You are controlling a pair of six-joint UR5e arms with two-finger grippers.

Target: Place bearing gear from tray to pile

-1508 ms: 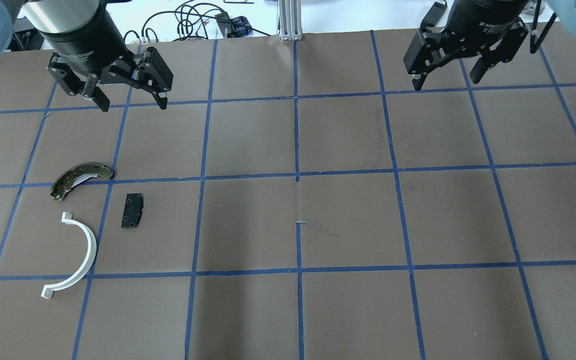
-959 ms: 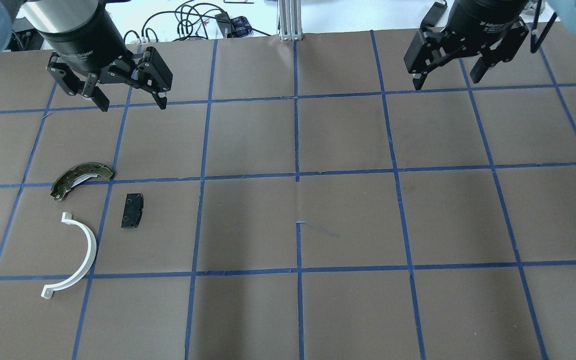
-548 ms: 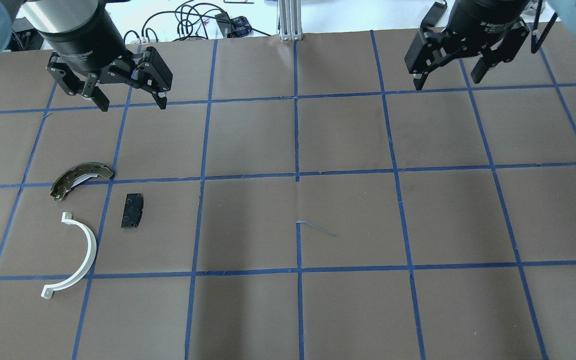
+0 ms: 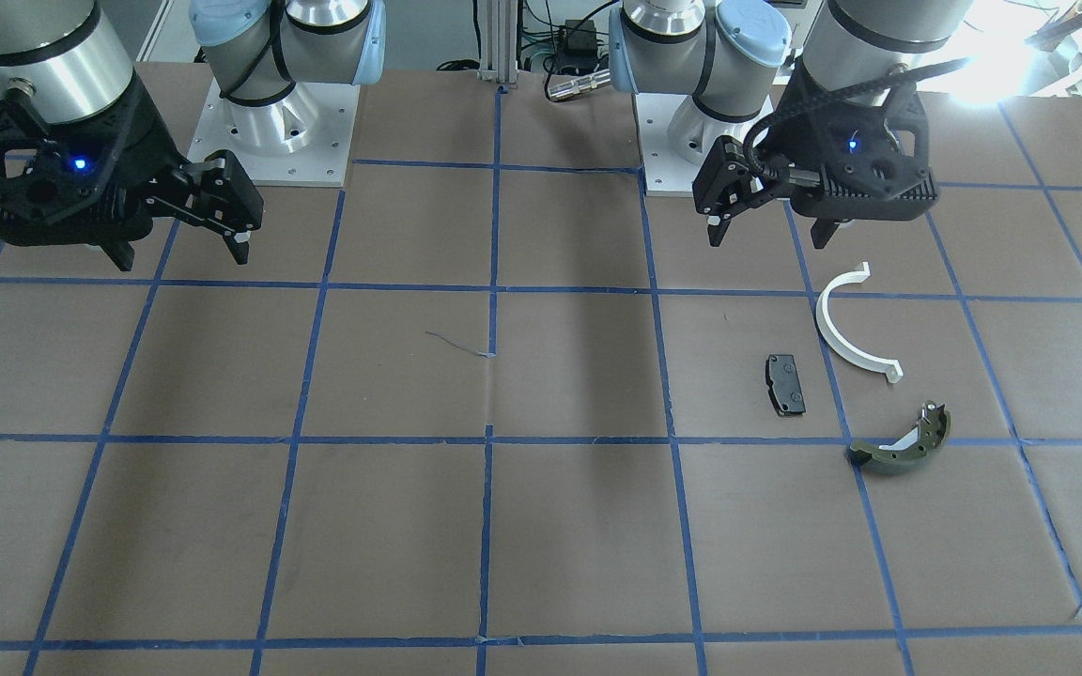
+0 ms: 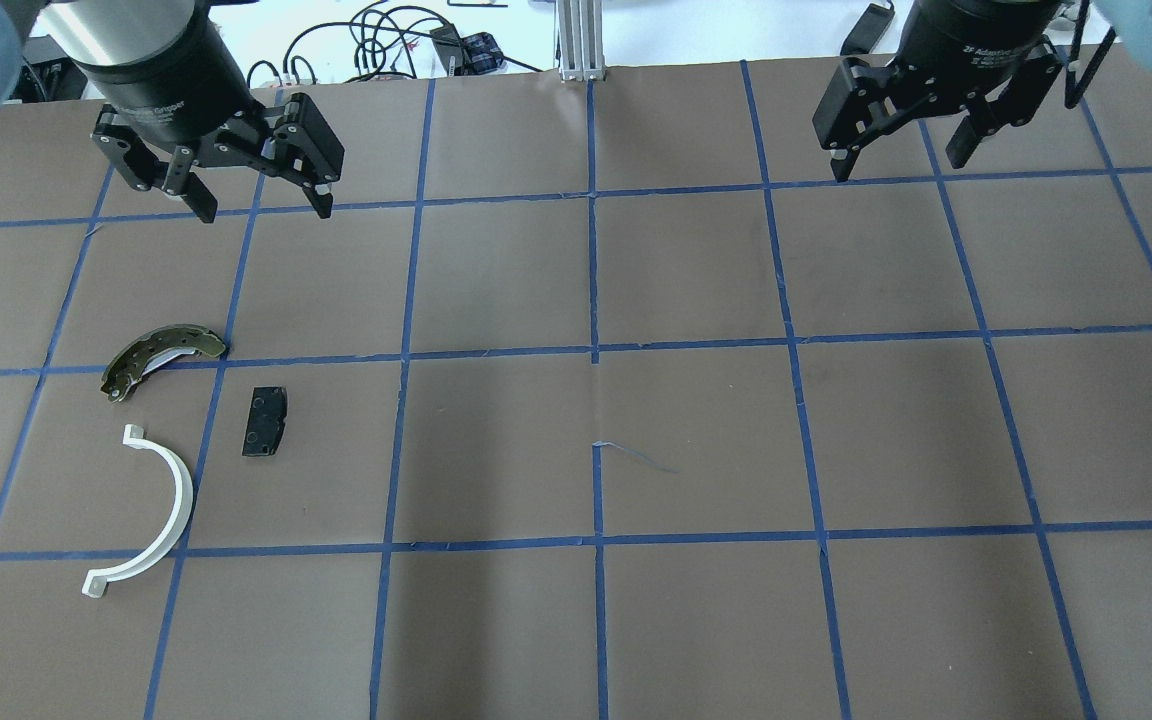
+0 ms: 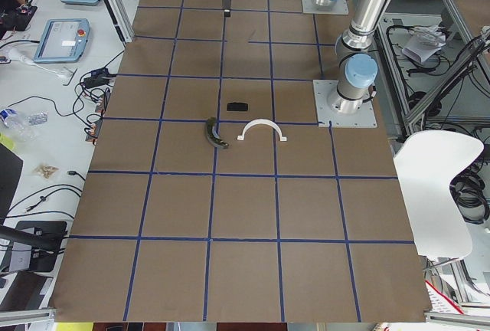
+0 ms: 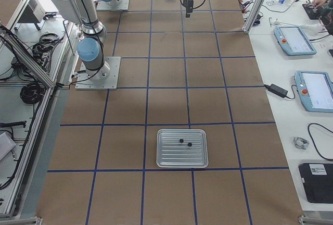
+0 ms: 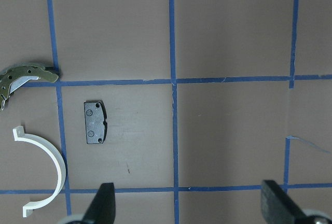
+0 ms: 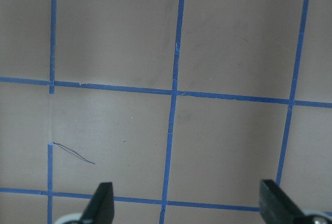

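Table (image 5: pixel 696 430), brown cover, blue tape grid (image 5: pixel 594 350). White chair (image 6: pixel 440 185) on floor beside table. White bench (image 7: pixel 283 115) along one side, bearing two pendants (image 7: pixel 316 90) and loose cables. Aluminium post (image 5: pixel 576 40) at back edge; black cable tangle (image 5: pixel 386 40) near it. Bright glare (image 4: pixel 982 80) at one corner.

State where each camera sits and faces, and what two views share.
Front-facing: across the table, facing the robot; left hand on its right, right hand left.
Overhead: behind the robot, facing forward, down; both hands.
Exterior left: table's end at robot's left, looking along it; left arm's base.
Exterior right: opposite end, over the tray; right arm's base.
Left wrist: down on the white half-ring; fingertips.
Right wrist: down on the table; fingertips.
Shared: overhead and left wrist show the white half-ring.
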